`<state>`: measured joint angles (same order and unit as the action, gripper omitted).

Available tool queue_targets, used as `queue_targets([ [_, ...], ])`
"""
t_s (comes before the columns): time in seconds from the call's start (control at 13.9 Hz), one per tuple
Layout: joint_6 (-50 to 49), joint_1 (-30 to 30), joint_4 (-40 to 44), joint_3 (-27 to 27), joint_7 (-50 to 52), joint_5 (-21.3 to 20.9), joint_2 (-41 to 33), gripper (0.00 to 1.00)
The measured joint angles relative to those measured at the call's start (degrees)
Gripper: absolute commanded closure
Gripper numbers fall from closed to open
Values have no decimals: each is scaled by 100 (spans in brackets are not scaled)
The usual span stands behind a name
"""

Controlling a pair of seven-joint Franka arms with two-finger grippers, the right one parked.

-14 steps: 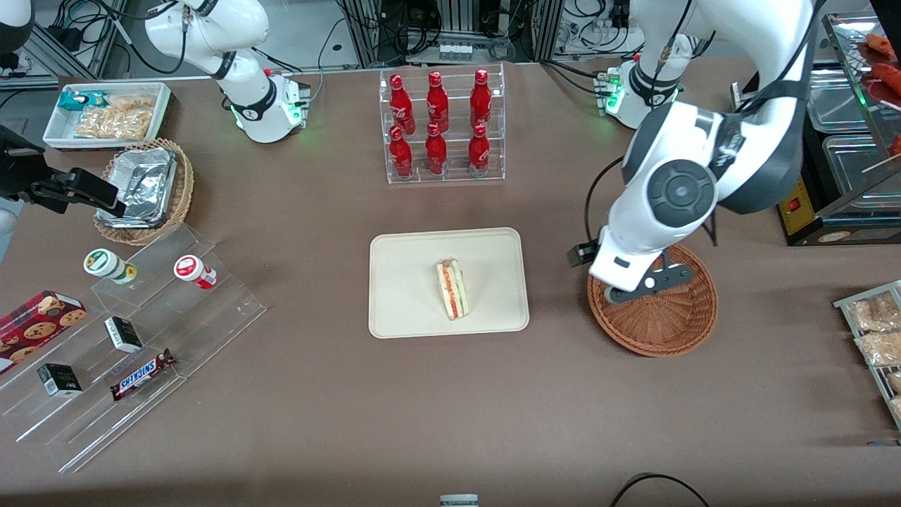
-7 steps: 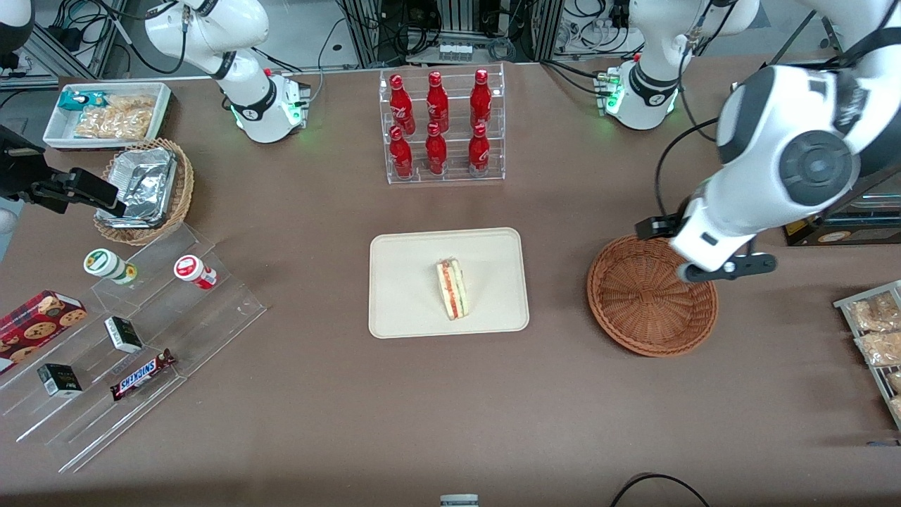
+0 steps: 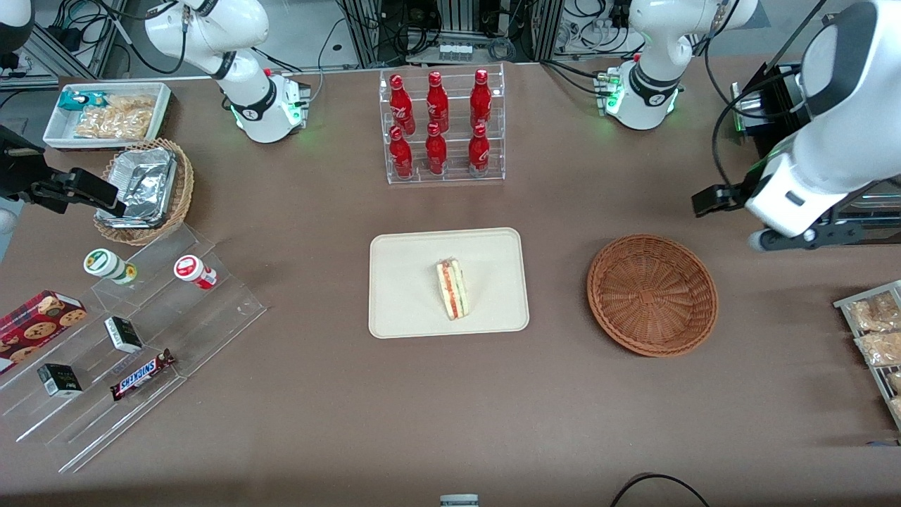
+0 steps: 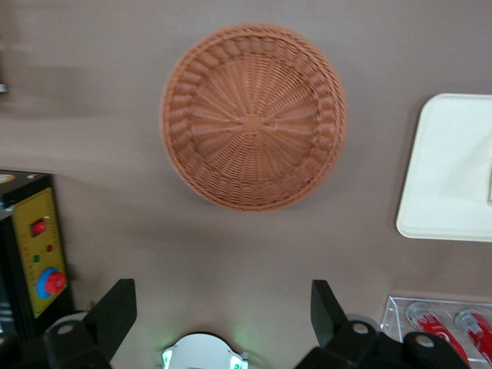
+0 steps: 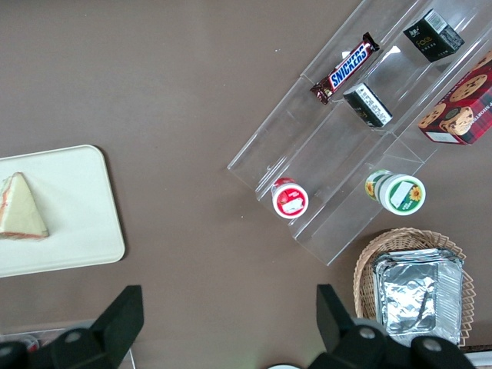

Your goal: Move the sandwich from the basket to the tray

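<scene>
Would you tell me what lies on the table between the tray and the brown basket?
Nothing: the front view shows only bare tabletop between the tray and the basket. The open gripper hangs above the table beside the basket.

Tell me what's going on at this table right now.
The sandwich lies on the tray, and the basket beside it holds nothing, so no transfer has been done. The left arm's gripper hangs above the table toward the working arm's end, off past the basket, jaws open and holding nothing.

Robot lab: cabling, aluminium frames [image 3: 450, 28], staged snacks.
</scene>
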<state>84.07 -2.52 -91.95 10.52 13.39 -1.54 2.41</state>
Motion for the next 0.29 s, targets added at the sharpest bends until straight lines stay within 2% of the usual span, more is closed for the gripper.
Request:
queue_targets([
  [0.29,3,-257,0,-4,-13,-114,-125,0],
])
